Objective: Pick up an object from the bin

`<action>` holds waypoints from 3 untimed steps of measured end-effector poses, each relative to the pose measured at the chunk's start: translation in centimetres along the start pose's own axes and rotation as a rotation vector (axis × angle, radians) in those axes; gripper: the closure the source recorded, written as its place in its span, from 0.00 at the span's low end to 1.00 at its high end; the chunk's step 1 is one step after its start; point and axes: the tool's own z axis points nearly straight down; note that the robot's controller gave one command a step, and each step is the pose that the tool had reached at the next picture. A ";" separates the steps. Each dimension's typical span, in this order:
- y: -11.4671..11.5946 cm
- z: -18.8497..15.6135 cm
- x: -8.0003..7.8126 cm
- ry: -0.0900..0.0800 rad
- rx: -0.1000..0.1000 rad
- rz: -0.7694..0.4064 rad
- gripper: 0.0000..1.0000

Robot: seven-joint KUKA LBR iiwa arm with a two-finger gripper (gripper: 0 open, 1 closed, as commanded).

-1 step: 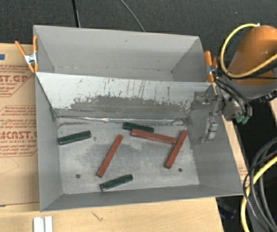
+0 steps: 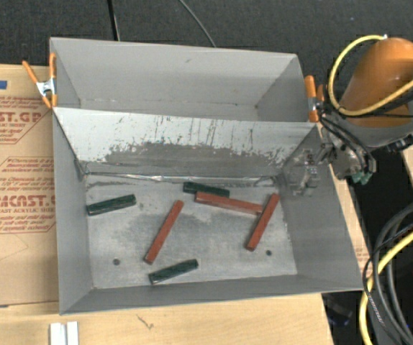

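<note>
Low at the right end of the grey metal bin (image 2: 192, 85), close against its sloping right wall: the jaws, hanging from a wrist under an orange cover (image 2: 379, 74) looped with yellow cables (image 2: 339, 70). Spread or pressed together: cannot tell from this angle.

Nearest to the jaws, just below and to their left: a red-brown stick (image 2: 262, 223), flat on the bin floor and slanted, upper end toward the jaws but apart from them. Meeting that upper end, or very nearly: a 2nd red-brown stick (image 2: 229, 204), almost level, running leftward. Just beside its left end, a short dark green stick (image 2: 206, 190), close under the back wall.

Farther left, around mid-floor: a 3rd red-brown stick (image 2: 164, 231), slanted and lying alone. Well apart from the jaws: a left dark green stick (image 2: 111, 205) near the left wall, and a front dark green stick (image 2: 173, 271) near the front wall. 6 sticks in all, 3 of each colour.
</note>
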 end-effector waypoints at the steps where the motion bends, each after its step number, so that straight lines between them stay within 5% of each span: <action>1: 0.0 0.0 0.0 0.000 0.000 0.000 1.00; 2: -0.4 -4.1 0.8 0.003 -0.002 -0.109 1.00; 3: -0.7 -16.8 4.9 -0.007 0.003 -0.387 0.00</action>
